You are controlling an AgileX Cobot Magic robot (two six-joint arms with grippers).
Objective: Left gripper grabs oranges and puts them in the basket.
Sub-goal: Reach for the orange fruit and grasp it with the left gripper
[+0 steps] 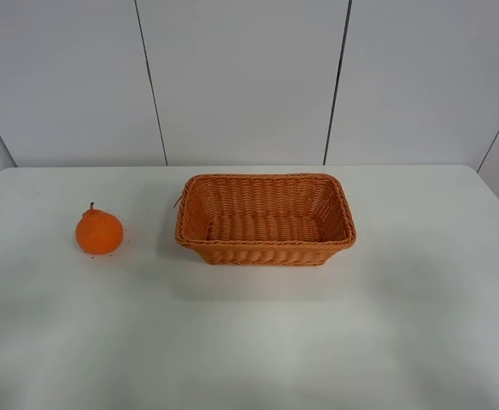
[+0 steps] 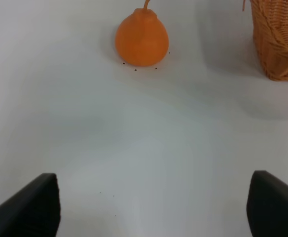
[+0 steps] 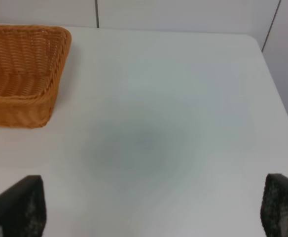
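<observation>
left wrist view: orange (image 2: 141,39) sits on the table (image 2: 134,138), straight ahead of the left jaws and well apart from them, close to their centre line. the two dark fingers (image 2: 30,207) stand wide apart with only bare table between them; nothing held. a corner of the basket (image 2: 279,39) shows off to one side of the fruit, clear of it.

exterior high view: orange (image 1: 99,232) is on the left half of the table (image 1: 249,342), upright, bumpy neck and stem pointing up, body near round so no real long axis to line up with. basket (image 1: 267,253) lies to its right, not touching, long side running across the view, nothing in it. neither arm shows in this view.

right wrist view: right jaws also apart, fingers (image 3: 16,207) over bare table, basket (image 3: 16,111) off to one side, no fruit in sight.

judgement: left arm is the nearer one, and the task names it anyway. the arm looks drawn back and well above the table, looking forward along the table. the reach is forward toward the fruit with little sideways correction. best closed on the round body, below the neck. the carry then goes right, over the basket's near rim. task not yet begun.
</observation>
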